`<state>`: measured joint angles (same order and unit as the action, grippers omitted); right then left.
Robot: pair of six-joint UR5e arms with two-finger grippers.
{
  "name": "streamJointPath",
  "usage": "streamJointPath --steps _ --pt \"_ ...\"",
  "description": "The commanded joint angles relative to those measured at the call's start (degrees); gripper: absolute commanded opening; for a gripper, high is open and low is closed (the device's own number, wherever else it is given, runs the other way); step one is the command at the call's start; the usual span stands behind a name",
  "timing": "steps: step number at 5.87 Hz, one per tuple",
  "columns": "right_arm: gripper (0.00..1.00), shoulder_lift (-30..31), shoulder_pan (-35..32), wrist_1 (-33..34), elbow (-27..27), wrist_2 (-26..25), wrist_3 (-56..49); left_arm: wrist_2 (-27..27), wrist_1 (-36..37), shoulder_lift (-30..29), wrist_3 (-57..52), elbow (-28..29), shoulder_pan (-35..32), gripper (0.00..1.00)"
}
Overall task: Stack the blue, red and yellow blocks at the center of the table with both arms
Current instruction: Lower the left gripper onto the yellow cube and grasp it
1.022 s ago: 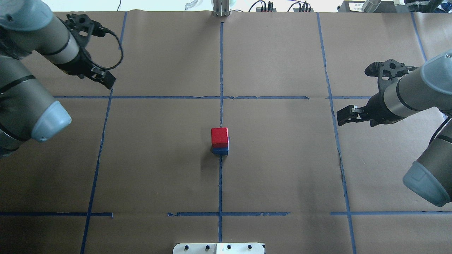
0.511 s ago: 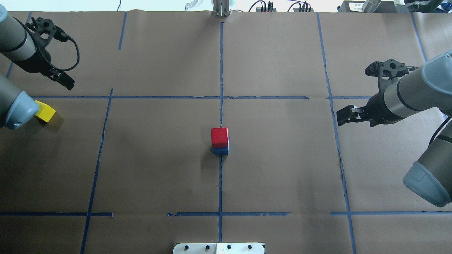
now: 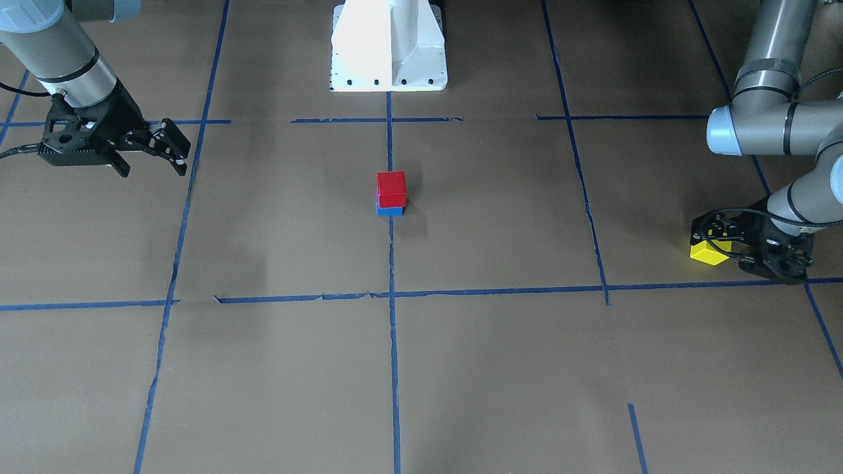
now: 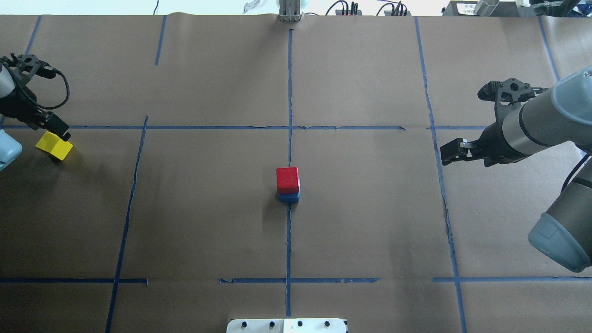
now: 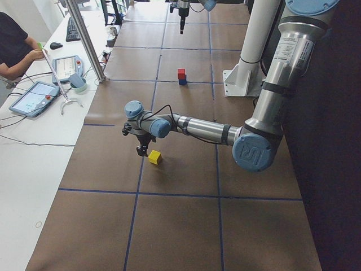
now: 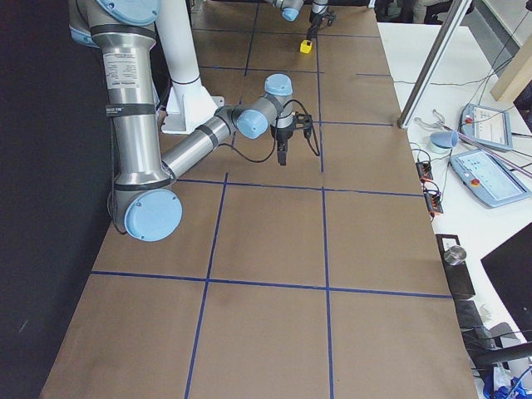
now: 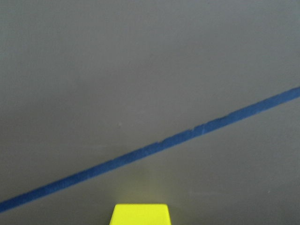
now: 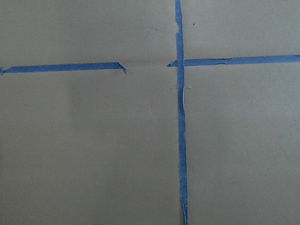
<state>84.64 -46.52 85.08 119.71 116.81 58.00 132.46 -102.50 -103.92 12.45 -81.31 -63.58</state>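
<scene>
Red on blue at the table's centre, the yellow block far off to the robot's left

The red block [image 4: 287, 179] sits upright on the blue block [image 4: 288, 198], nudged slightly aside so a blue strip shows along one edge. The stack's axis is vertical, on the centre blue tape line [image 4: 289, 92]. The yellow block [image 4: 54, 145], a cube with no long axis, lies flat well to the stack's left, its edges skewed to the tape grid. The left gripper [image 4: 58, 126] hangs low just over it; its jaws are wide open. The right gripper [image 3: 170, 148], well to the stack's right, is spread and empty. Brown paper covers the table [image 4: 370, 222]. Beyond the stack's far side a white bench holds tablets [image 5: 34, 97], with a seated person [image 5: 14, 48].
</scene>
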Motion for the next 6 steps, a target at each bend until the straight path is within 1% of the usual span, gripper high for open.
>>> streamJointPath --steps 1,3,5,6 --pt "1.00 0.0 0.0 0.0 0.1 0.0 0.0 0.3 0.0 1.1 3.9 0.6 0.1 1.00" --pt "1.00 0.0 -0.1 0.0 0.1 0.1 0.0 0.3 -0.7 1.4 3.2 2.3 0.5 1.00" --pt "1.00 0.0 -0.1 0.0 0.5 0.2 0.1 0.2 -0.9 0.6 2.9 2.3 0.6 1.00" --pt "1.00 0.0 -0.1 0.0 0.5 0.2 0.1 0.0 -2.6 0.6 2.9 2.3 0.7 0.94"
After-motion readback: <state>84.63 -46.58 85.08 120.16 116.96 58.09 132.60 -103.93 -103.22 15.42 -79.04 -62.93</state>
